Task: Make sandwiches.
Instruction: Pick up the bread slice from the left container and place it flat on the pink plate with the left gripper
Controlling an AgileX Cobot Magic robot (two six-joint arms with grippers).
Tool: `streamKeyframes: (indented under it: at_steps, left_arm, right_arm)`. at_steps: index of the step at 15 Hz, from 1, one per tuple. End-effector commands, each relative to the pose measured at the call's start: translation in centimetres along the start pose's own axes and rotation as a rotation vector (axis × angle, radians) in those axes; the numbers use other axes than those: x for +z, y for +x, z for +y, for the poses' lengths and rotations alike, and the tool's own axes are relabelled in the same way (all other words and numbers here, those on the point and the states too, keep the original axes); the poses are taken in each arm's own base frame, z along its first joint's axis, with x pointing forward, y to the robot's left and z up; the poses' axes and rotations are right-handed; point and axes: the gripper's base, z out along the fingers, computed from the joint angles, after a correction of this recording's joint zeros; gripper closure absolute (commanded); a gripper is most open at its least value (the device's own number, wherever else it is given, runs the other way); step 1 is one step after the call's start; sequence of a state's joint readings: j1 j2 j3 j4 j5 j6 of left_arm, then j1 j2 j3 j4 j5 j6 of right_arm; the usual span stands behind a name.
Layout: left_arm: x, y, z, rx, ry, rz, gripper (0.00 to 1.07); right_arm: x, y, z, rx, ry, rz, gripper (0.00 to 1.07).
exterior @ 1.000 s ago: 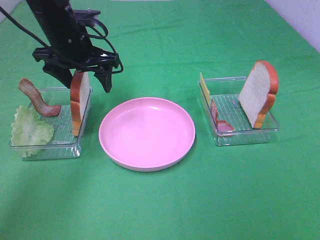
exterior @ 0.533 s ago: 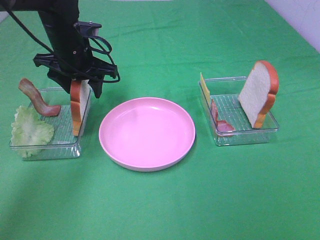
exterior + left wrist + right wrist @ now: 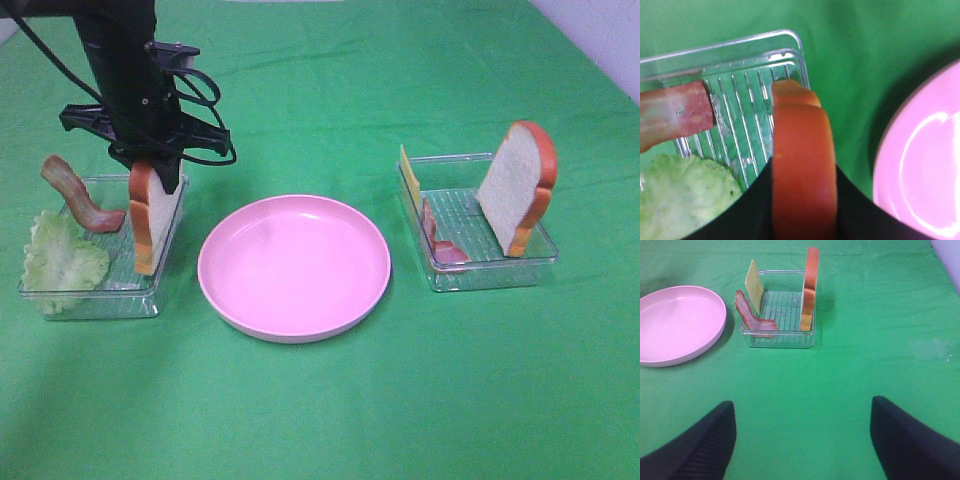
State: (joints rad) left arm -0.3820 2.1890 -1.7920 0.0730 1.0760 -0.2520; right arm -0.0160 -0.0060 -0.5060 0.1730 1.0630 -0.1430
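Note:
A white bread slice (image 3: 143,225) with an orange-brown crust stands on edge in the left clear tray (image 3: 100,292). My left gripper (image 3: 150,165) is shut on its top edge. In the left wrist view the crust (image 3: 802,150) runs between the black fingers (image 3: 850,205). Red-brown bacon (image 3: 75,195) and pale green lettuce (image 3: 62,262) lie in the same tray. The right tray (image 3: 490,272) holds a second bread slice (image 3: 517,185), a cheese square (image 3: 409,177) and pink ham (image 3: 440,240). My right gripper (image 3: 802,405) is open, well above the cloth, and out of the high view.
A round pink plate (image 3: 293,265) with nothing on it sits between the two trays on the green cloth. The white wall edge shows at the far right corner (image 3: 610,40).
My left gripper has come down and closed on the top of the left bread slice. The slice has shifted and tilted a little to the left in its tray.

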Motion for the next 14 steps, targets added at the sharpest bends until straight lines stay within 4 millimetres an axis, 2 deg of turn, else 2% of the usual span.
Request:
streamKeyframes:
  at_steps: [1, 3, 4, 5, 7, 10, 12, 14]
  left_arm:
    - [-2.5, 0.0, -0.1, -0.018, 0.009, 0.025, 1.07]
    - [-5.8, 0.0, 0.0, -0.026, 0.03, -0.015, 1.07]
    - [-6.7, 0.1, 0.1, -0.028, 0.036, -0.026, 1.07]
    - [-9.9, 0.4, 0.2, -0.019, 0.064, -0.091, 1.07]
    - [-11.4, 0.7, -0.8, 0.031, 0.199, -0.123, 1.07]
    - [-11.0, 0.5, -3.2, 0.113, 0.452, -0.116, 1.07]
    - [-9.3, 0.3, -4.1, 0.121, 0.53, -0.075, 1.07]
    - [-6.4, 0.1, -5.5, 0.118, 0.662, -0.007, 1.07]
  right_arm:
    - [-0.2, 0.1, 0.1, -0.011, 0.004, -0.014, 0.36]
    - [-0.2, 0.1, 0.1, -0.011, 0.004, -0.014, 0.36]
    - [-0.2, 0.1, 0.1, -0.011, 0.004, -0.014, 0.36]
    - [-0.2, 0.1, 0.1, -0.011, 0.004, -0.014, 0.36]
    - [-0.2, 0.1, 0.1, -0.011, 0.004, -0.014, 0.36]
    - [-0.2, 0.1, 0.1, -0.011, 0.004, -0.014, 0.36]
    - [-0.2, 0.1, 0.1, -0.011, 0.004, -0.014, 0.36]
    - [-0.2, 0.1, 0.1, -0.011, 0.004, -0.014, 0.36]
